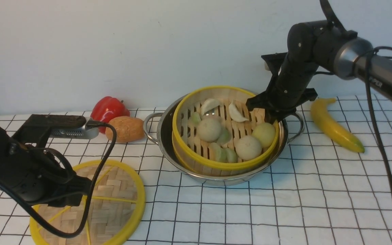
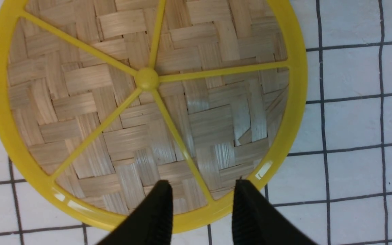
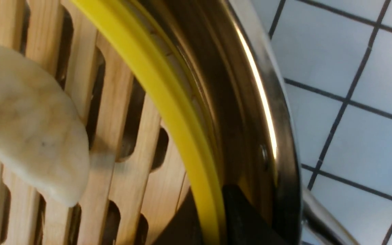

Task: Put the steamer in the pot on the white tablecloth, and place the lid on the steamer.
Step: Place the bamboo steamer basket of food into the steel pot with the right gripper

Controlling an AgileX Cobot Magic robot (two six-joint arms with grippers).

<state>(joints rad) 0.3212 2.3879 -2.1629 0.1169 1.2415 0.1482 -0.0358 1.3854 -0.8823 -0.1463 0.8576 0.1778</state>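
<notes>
A plain, pale grey-white wall (image 1: 121,44) fills the whole back of the front view, matt and bare but for a few faint scuffs. The light is soft and even; the wall dims a little toward its foot at the left.

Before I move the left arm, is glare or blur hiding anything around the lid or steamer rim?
Front view: even light, soft shadows; the left arm hides part of the lid. Left wrist view: sharp, pale glare on the weave near the left fingers. Right wrist view: very close and soft, a bright streak along the pot beside the steamer rim.
</notes>
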